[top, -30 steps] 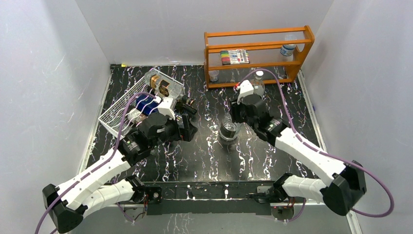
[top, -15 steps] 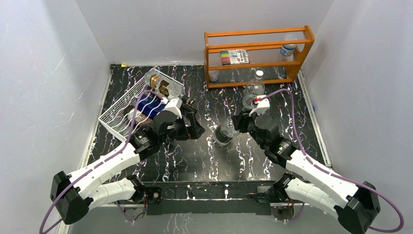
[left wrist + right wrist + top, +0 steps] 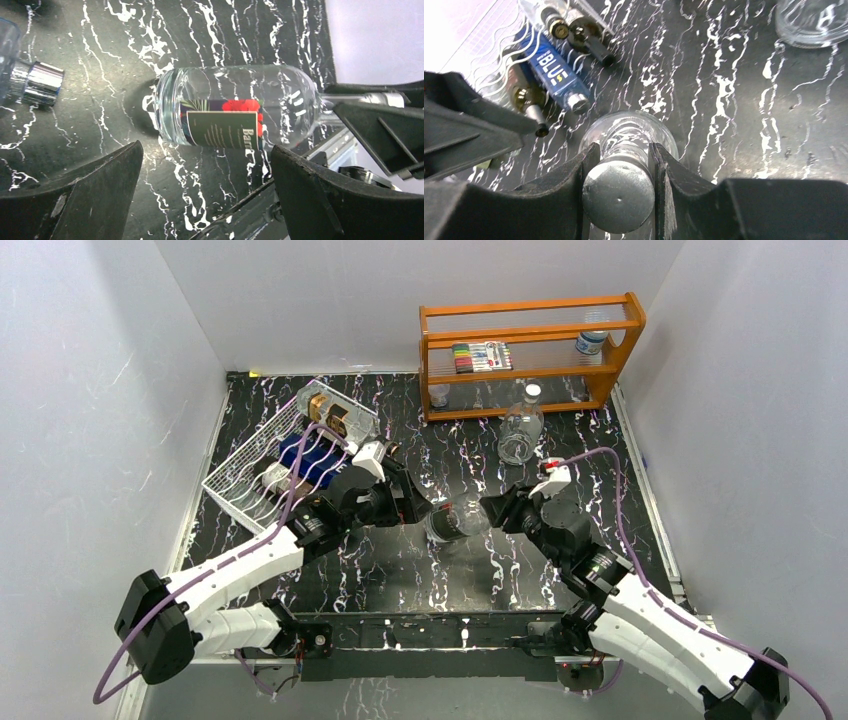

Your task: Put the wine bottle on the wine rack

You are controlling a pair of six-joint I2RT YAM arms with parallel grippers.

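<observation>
**Right jaws:** pinching the capped neck of the wine bottle (image 3: 629,135).

**Wine bottle:** level, apparently lifted well off the table (image 3: 400,570) near its middle. From above, the base points to nine o'clock and the neck to three.

**Left jaws:** spread wide short of the labelled body, not touching it.

**Step in hand (judged):** passing the bottle to your left arm. Centre the left jaws on the label and close squarely. The glass looks slick, so release the neck only once that grip is firm.

**Wine rack (image 3: 250,475):** at ten o'clock from the bottle, already holding other bottles (image 3: 551,70). Pick a free trough and keep the bottle level on the way in.
</observation>
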